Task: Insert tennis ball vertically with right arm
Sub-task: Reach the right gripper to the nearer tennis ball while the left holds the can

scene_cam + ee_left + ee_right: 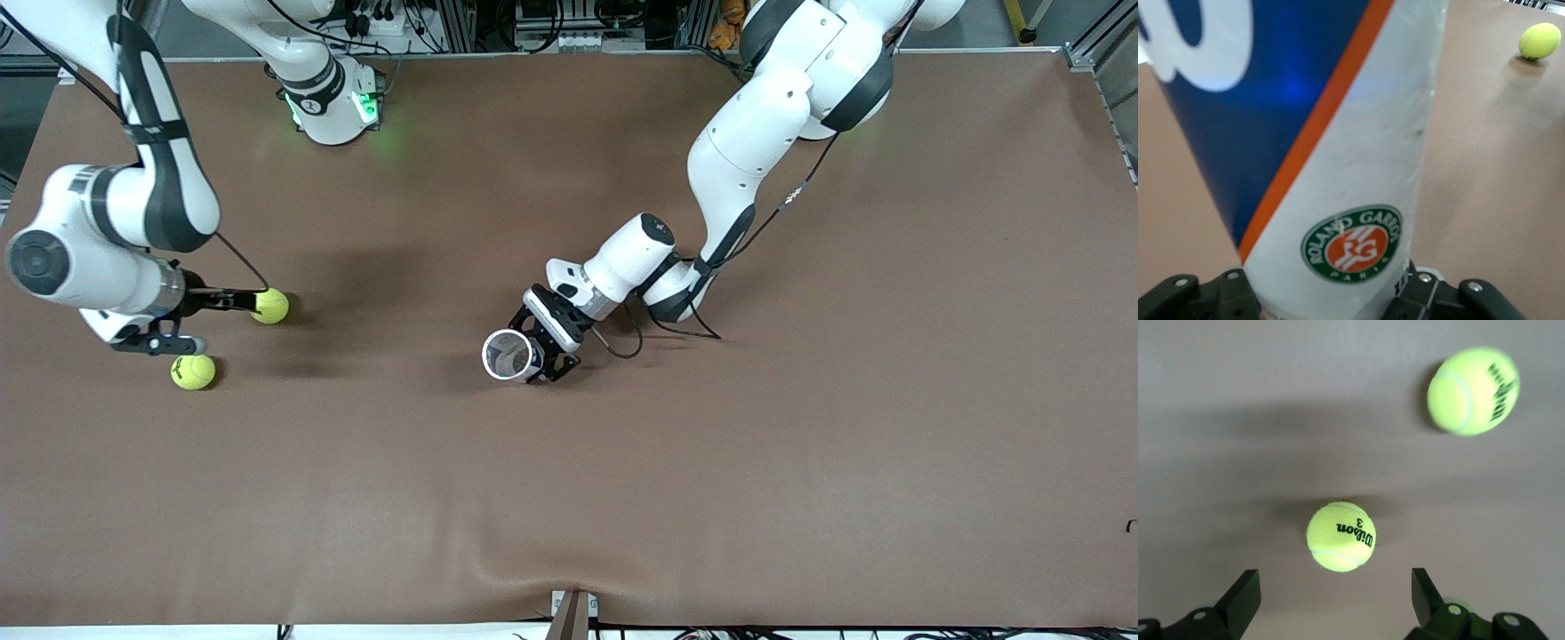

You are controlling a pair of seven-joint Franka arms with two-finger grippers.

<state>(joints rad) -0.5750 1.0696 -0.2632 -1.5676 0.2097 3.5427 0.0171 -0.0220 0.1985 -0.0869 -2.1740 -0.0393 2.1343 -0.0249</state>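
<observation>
Tennis ball on table, well apart from can, below wide-open fingers of right gripper. Left gripper clamps upright can. Step: reach. Next: close on ball, lift.

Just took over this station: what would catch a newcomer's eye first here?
The upright printed ball tube mid-table, clamped in the left pincer. Then two yellow tennis balls at the right arm's end of the table, with the open right pincer above them.
</observation>
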